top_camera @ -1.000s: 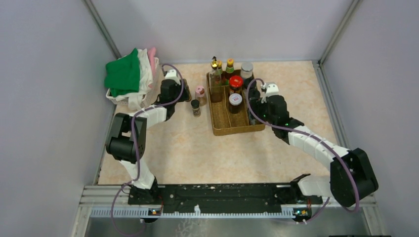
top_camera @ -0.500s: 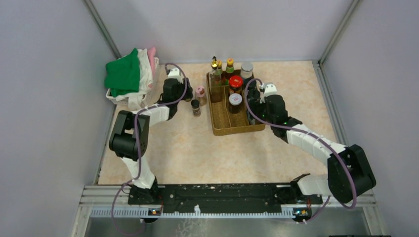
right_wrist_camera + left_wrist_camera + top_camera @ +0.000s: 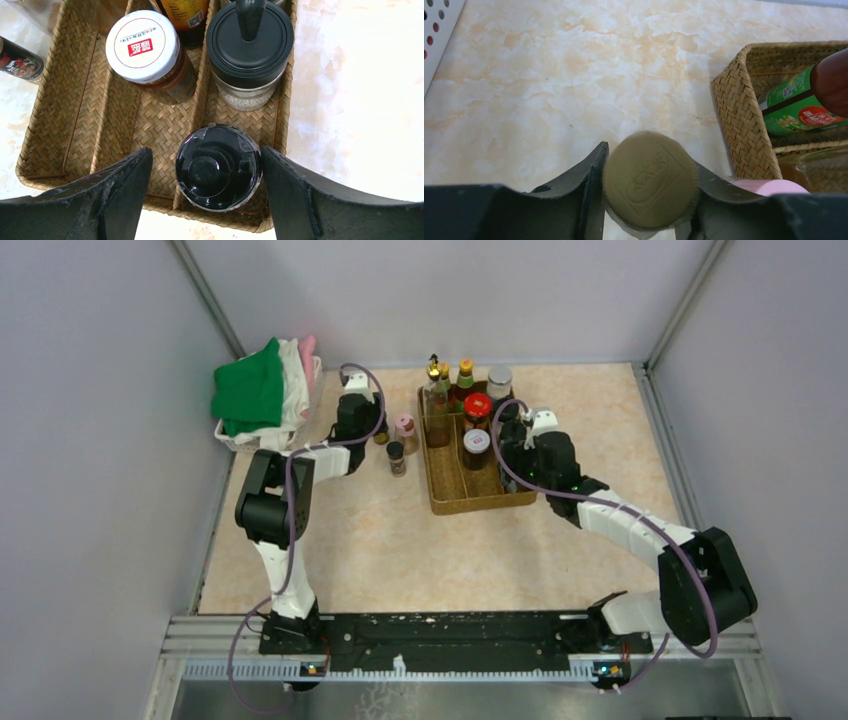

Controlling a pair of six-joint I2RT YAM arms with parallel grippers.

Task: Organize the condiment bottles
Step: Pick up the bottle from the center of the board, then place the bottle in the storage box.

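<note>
Bare marbled desk runs from the woven tray's near rim down to the arm bases, and a wide strip lies open on the tray's right. On the tray's left the room is tighter. A white basket heaped with cloths sits by the wall, and three bottles stand between it and the tray.

The left fingers are clamped on the olive-capped bottle, left of the tray's far half. The pink-capped bottle is just beside it, between it and the tray. The black-capped bottle is a little nearer the bases.

At the near end of the tray's right compartment stands the black-lidded jar, with the right fingers spread apart on either side of it. Behind it in that compartment is a black shaker. The white-capped jar stands in the middle compartment, with the red-capped jar beyond it. The gold-topped bottle stands at the tray's far left.
</note>
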